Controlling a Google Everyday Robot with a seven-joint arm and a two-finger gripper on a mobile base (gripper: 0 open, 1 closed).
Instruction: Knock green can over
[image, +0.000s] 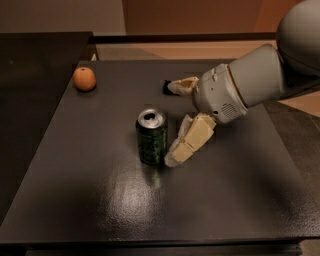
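An orange (84, 78) sits near the far-left corner of the dark table (100, 200). A black packet (165, 88) lies farther right, mostly hidden behind the gripper (171, 124), which hangs over the table's middle.

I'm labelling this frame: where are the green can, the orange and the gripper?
Green can (152, 142): camera view, its printed side.
Orange (84, 78): camera view, middle of the fruit.
Gripper (171, 124): camera view, just right of the can, midway between its open fingertips.

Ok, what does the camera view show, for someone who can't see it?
A robot's open cream two-finger gripper reaches down beside an upright dark green metal drinks can on a dark table; a round orange fruit sits back left.
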